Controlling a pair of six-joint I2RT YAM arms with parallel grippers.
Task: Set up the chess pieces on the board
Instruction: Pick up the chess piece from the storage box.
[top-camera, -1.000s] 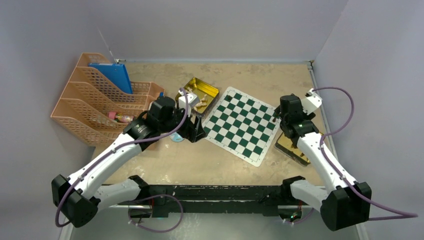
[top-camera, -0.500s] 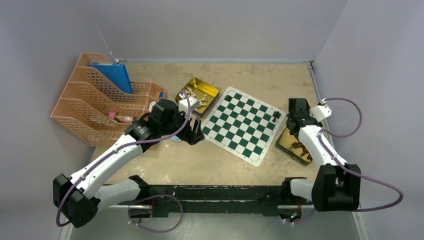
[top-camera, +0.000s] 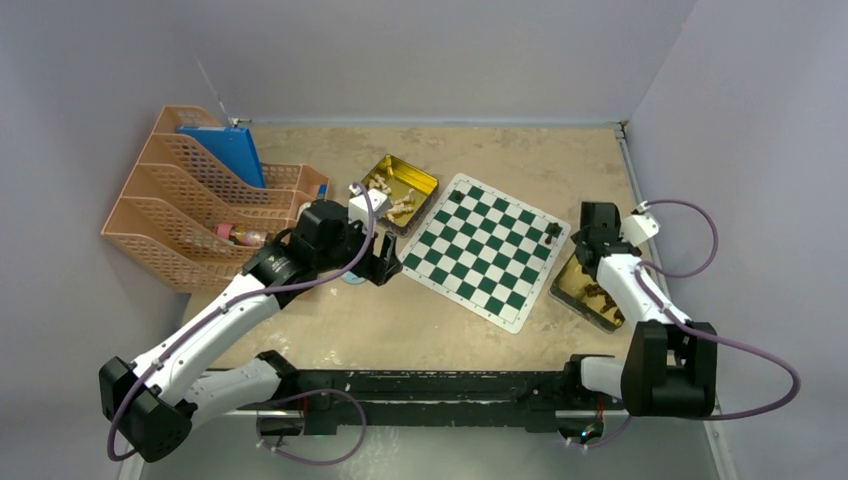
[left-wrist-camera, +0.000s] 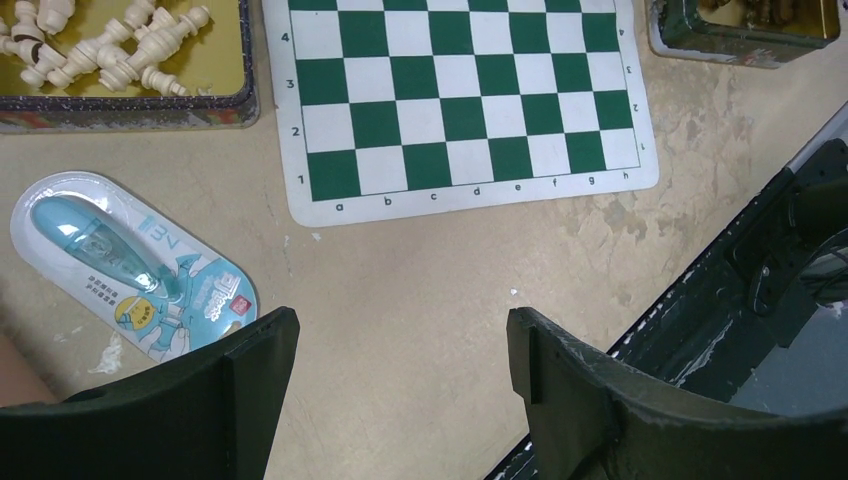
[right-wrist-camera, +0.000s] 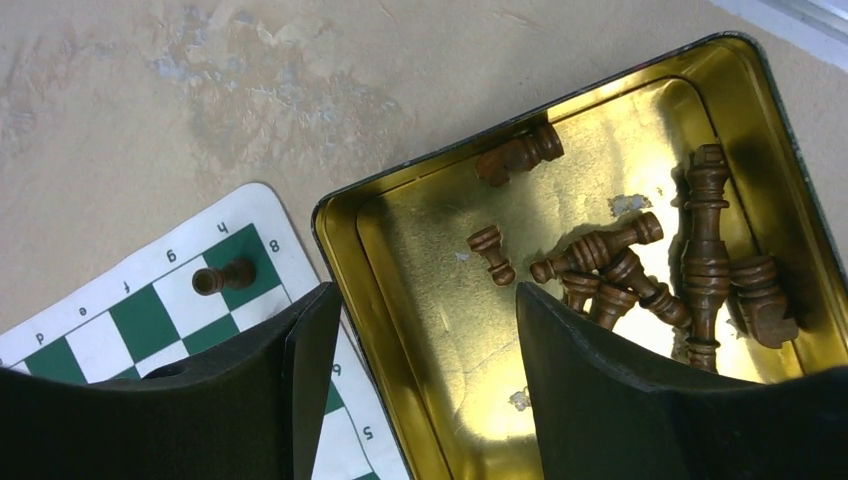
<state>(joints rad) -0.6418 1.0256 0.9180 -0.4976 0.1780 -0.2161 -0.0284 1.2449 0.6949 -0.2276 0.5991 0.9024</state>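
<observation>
The green and white board (top-camera: 485, 250) lies mid-table; it also shows in the left wrist view (left-wrist-camera: 460, 100) and the right wrist view (right-wrist-camera: 150, 310). One dark brown piece (top-camera: 552, 233) stands on its far right corner square, also seen in the right wrist view (right-wrist-camera: 222, 277). Several dark brown pieces (right-wrist-camera: 640, 270) lie in a gold tin (right-wrist-camera: 400, 300) (top-camera: 570, 292) right of the board. Pale beige pieces (left-wrist-camera: 110, 60) lie in another gold tin (top-camera: 425, 182) left of the board. My right gripper (right-wrist-camera: 418, 335) is open and empty above the tin's left rim. My left gripper (left-wrist-camera: 400, 350) is open and empty over bare table left of the board.
An orange file rack (top-camera: 185, 215) with a blue folder (top-camera: 225, 150) stands at the left. A blister-packed blue item (left-wrist-camera: 130, 265) lies by my left gripper. The black base rail (top-camera: 440, 385) runs along the near edge.
My right gripper has come down lower over the tin and closed a little. My left gripper has shifted slightly left and nearer.
</observation>
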